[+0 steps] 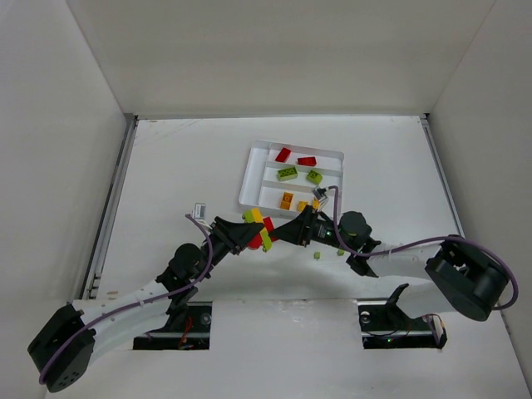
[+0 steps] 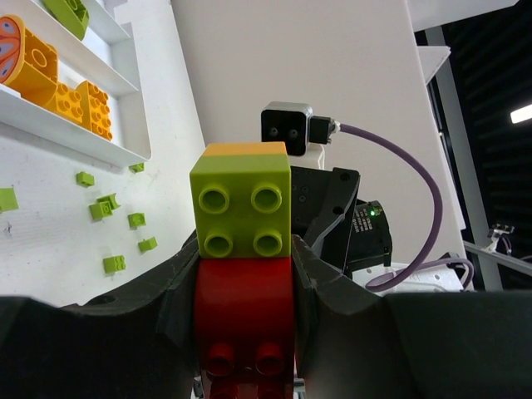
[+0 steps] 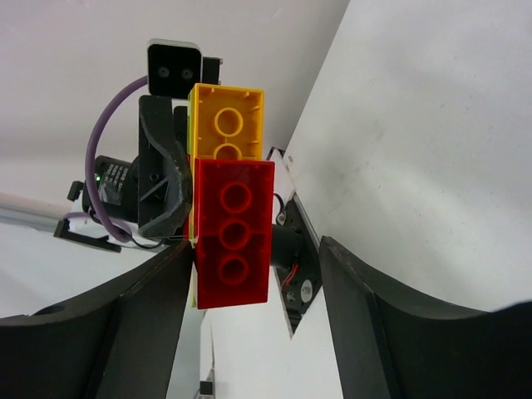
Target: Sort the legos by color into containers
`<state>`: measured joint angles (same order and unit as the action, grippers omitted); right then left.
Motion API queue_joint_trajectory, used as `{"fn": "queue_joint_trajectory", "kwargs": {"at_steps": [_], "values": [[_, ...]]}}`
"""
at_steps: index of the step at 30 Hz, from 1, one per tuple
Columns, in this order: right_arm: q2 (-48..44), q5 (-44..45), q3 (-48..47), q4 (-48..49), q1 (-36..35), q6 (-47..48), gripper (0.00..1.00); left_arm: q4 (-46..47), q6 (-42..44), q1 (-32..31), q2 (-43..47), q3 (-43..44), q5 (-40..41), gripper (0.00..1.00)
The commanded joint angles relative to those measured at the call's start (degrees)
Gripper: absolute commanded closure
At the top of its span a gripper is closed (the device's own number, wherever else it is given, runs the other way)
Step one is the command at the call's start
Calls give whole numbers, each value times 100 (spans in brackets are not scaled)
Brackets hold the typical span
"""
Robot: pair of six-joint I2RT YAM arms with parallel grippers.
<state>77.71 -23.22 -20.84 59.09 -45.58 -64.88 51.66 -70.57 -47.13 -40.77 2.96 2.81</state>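
My left gripper point(image 1: 248, 232) is shut on a clump of legos point(image 1: 261, 229) held above the table: a red brick point(image 2: 245, 303) between the jaws, a lime green one point(image 2: 241, 208) on it, a yellow-orange one on top. My right gripper point(image 1: 283, 231) is open around the clump's other end, where the red brick point(image 3: 234, 233) lies against one finger point(image 3: 158, 287), with a gap to the other. The white tray point(image 1: 248, 179) holds red bricks point(image 1: 283, 155) in the far slot, green point(image 1: 288, 173) in the middle, yellow-orange point(image 1: 287, 199) in the near one.
Small lime green pieces point(image 1: 318, 254) lie on the table near the right arm. They also show in the left wrist view point(image 2: 115, 263), below the tray's near wall point(image 2: 66, 129). White walls close in the table on three sides.
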Motion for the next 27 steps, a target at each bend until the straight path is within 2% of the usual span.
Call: {"fn": "queue_joint_trajectory", "kwargs": {"at_steps": [1,11,20,27], "values": [[-63,-138,-16,524,54,-16,34,547,-27,7,26,-261,-79,85],[95,-200,-25,946,98,-235,56,547,-36,7,8,-270,-79,85],[-10,-200,221,1201,458,-358,65,547,-36,51,70,-419,-79,85],[-300,-279,335,1131,739,-385,66,547,-36,104,43,-490,-79,86]]}}
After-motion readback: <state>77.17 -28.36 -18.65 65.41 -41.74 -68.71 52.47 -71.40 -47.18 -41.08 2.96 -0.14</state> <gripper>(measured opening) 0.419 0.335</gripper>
